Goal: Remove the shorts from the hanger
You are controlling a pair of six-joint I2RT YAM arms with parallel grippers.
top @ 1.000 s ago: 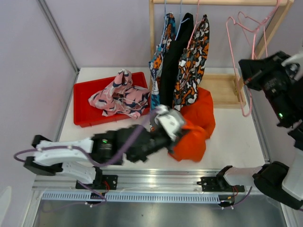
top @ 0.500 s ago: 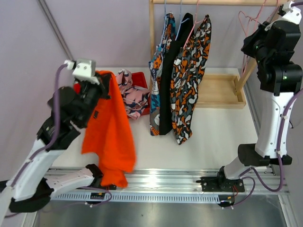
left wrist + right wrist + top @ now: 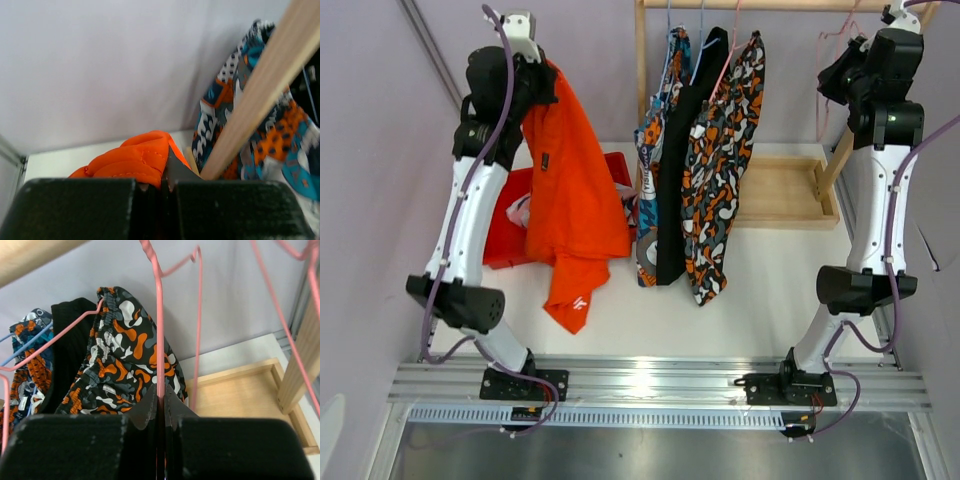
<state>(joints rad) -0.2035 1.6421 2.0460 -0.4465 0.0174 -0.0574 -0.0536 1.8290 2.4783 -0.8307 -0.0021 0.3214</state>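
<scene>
My left gripper point(image 3: 542, 78) is raised high at the back left, shut on the plain orange shorts point(image 3: 570, 190), which hang down over the red tray point(image 3: 498, 245). The left wrist view shows the orange fabric point(image 3: 132, 160) pinched in my left gripper point(image 3: 167, 172). The pink printed shorts point(image 3: 517, 208) lie in the tray, mostly hidden. The blue printed point(image 3: 658, 120), black point(image 3: 678, 170) and blotched shorts point(image 3: 722, 160) hang on the rack. My right gripper point(image 3: 834, 75) is shut on an empty pink hanger point(image 3: 159, 335), as the right wrist view point(image 3: 161, 402) shows.
The wooden rack's upright post point(image 3: 640, 70) stands between the orange shorts and the hanging ones, and crosses the left wrist view point(image 3: 260, 85). Its wooden base tray point(image 3: 785, 190) lies at the back right. More pink hanger wire point(image 3: 197, 315) hangs beside the held one.
My left arm has swung back and to the left, carrying the orange shorts from the middle to high above the red tray. My right arm has moved down at the rack.
</scene>
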